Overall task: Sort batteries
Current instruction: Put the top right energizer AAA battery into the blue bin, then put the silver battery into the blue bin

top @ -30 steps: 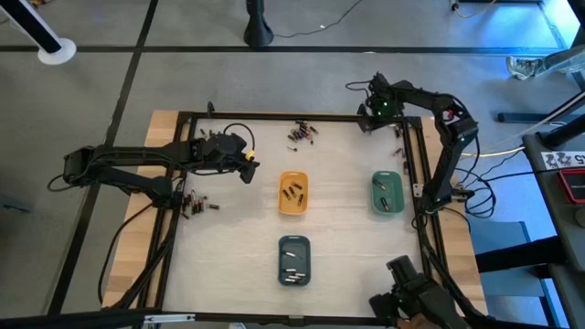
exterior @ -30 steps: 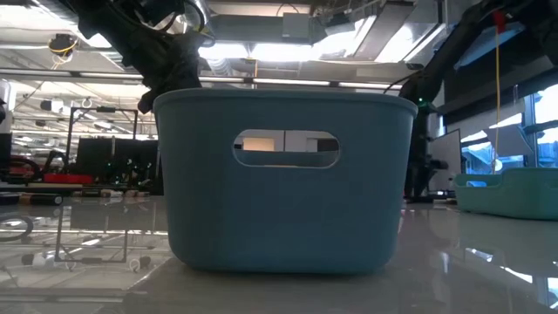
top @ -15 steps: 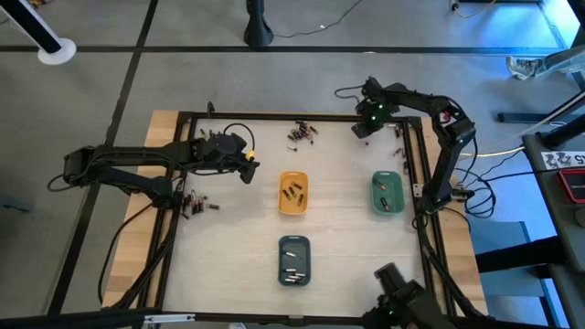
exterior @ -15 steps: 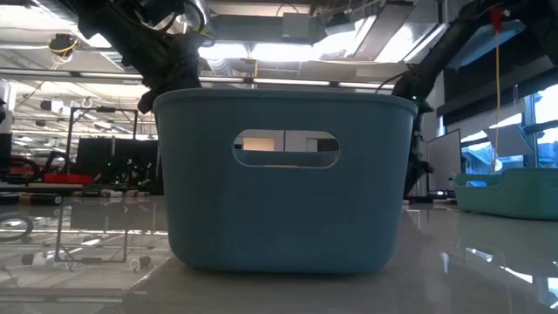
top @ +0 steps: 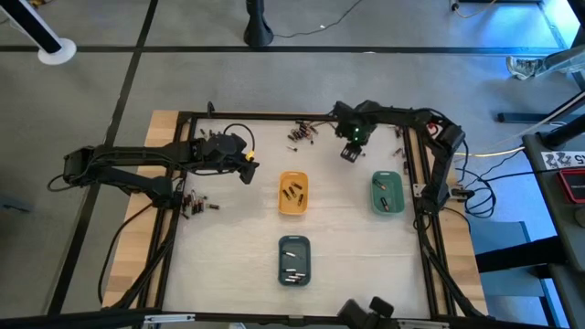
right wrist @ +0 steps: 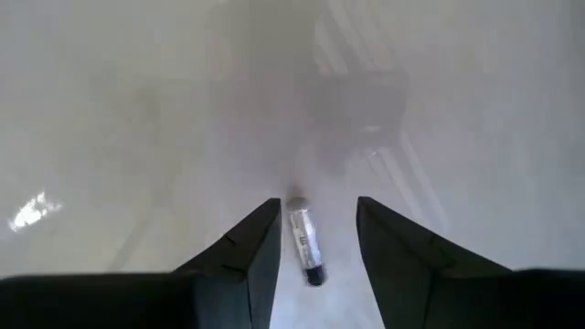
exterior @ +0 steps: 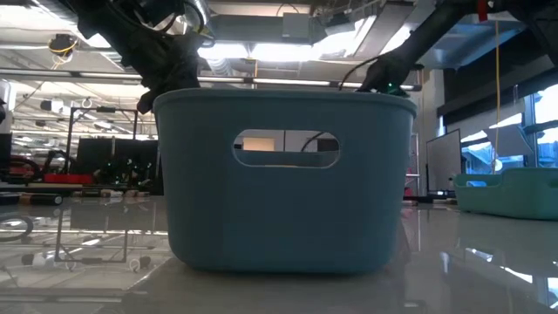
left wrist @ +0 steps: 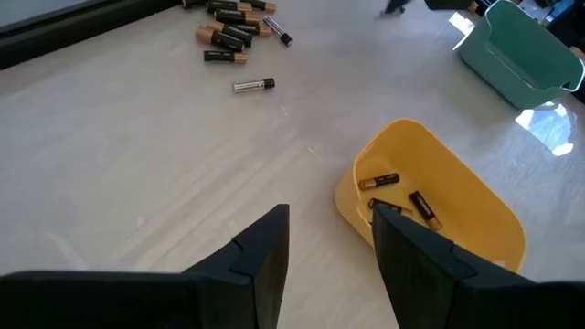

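One silvery battery (right wrist: 305, 243) is sitting between the tips of the right gripper (top: 348, 152), whose fingers (right wrist: 239, 259) are standing apart on either side of it with bare table showing all round, so nothing is being clamped yet. In the high view that gripper is hanging in the upper middle of the frame, between the loose pile of batteries (top: 303, 132) at the top edge and the green tray (top: 388, 193) at middle right. To do this pick well, I judge the gripper should be coming straight down with the cell centred between the fingers, lengthwise along the gap, closing gently so the round cell is not rolling out sideways. The left gripper (top: 245, 165) is waiting at middle left, its fingers (left wrist: 263, 259) also parted and holding nothing, beside the orange tray (top: 292, 193), which is already holding a few cells. More batteries are lying in the slate-blue tray (top: 293, 260) at lower centre and scattered at the left edge (top: 197, 203).
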You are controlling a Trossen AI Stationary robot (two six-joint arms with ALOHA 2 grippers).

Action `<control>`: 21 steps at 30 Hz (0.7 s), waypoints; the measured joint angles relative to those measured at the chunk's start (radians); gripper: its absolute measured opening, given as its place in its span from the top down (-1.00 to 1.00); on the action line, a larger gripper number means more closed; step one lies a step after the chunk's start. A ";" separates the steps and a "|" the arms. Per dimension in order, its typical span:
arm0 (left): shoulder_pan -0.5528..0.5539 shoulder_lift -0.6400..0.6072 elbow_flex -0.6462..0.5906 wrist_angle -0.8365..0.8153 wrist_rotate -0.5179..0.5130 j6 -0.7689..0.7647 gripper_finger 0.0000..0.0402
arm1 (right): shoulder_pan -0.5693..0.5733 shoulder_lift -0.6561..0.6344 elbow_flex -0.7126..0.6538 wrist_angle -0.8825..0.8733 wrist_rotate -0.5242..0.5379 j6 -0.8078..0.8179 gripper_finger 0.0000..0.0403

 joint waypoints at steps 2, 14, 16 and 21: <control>0.000 0.000 0.000 0.000 0.000 0.006 0.27 | 0.022 0.000 0.000 -0.028 -0.001 0.000 0.27; 0.000 0.000 0.000 0.001 0.000 0.026 0.27 | 0.045 -0.012 -0.144 0.063 -0.071 0.067 0.27; 0.000 0.000 0.000 0.001 0.000 0.026 0.27 | 0.059 -0.020 -0.194 0.119 -0.044 0.093 0.27; 0.006 0.000 0.000 0.002 0.000 0.039 0.27 | 0.097 -0.027 -0.238 0.163 0.030 0.132 0.27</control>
